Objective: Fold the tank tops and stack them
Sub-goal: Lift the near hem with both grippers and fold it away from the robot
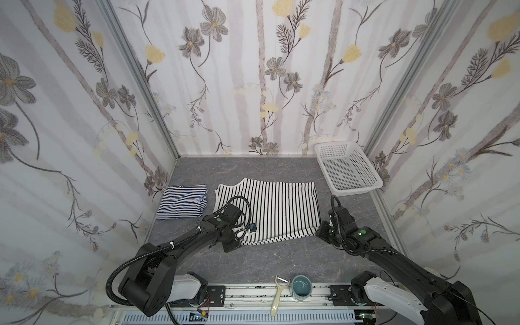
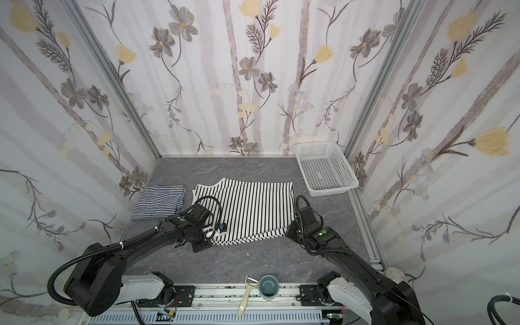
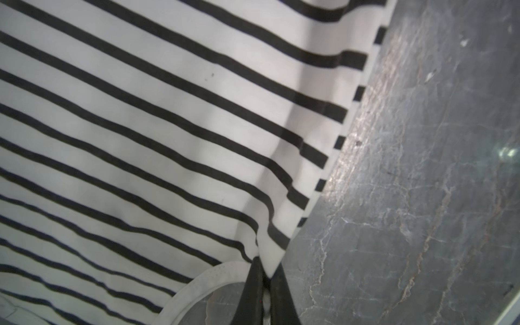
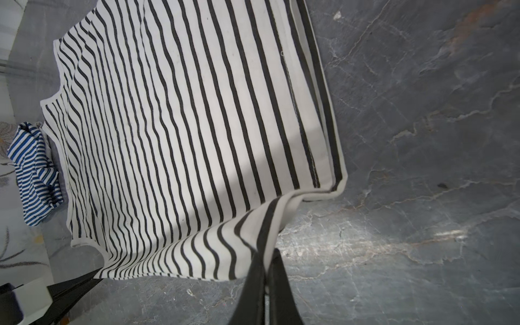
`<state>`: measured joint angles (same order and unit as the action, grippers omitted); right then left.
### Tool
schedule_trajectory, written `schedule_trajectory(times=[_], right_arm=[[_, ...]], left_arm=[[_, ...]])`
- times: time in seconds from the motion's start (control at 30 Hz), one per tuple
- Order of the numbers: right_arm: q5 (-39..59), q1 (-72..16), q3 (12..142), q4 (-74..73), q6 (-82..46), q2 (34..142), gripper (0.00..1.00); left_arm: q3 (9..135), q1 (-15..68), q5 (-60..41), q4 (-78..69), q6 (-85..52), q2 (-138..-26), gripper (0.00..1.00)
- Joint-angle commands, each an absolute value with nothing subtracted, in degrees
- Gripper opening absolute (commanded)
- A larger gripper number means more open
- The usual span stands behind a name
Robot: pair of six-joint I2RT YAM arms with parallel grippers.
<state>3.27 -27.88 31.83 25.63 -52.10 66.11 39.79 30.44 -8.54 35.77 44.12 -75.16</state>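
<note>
A white tank top with wide-spaced black stripes point(image 1: 270, 208) point(image 2: 250, 211) lies spread on the grey table, with its near edge lifted and rippled. The folded navy-and-white tank top point(image 1: 183, 205) point(image 2: 159, 204) rests to its left, also seen in the right wrist view point(image 4: 33, 171). My left gripper point(image 3: 267, 270) is shut on the near left corner of the black-striped top, beside the white armhole band point(image 3: 202, 284). My right gripper point(image 4: 266, 259) is shut on that top's near right corner. In both top views the arms cover the fingertips.
A white perforated basket point(image 1: 347, 168) point(image 2: 325, 168) stands at the back right against the wall. A peeler point(image 1: 278, 295) and a blue-grey cup point(image 1: 301, 287) sit on the front rail. Flowered walls close in three sides.
</note>
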Motion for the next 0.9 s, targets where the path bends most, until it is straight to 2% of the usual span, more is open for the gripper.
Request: schedule_trajectory(times=[0.0,0.3,0.87], right_arm=[[4.04,-27.28,33.24,24.5,-50.08,67.26,0.0],[4.31,-23.27,36.52,25.55,-44.91,70.71,0.0],[4.66,-16.1,40.5,24.72,-37.41,77.96,0.0]], left_arm=[[42.27,30.5,-9.39,38.32,45.28,-75.74,0.0],[49.45,30.37,-5.63,38.17,49.78,-81.87,0.0],[64.46,28.65,-5.74,37.71,51.65,-97.15,0.0]])
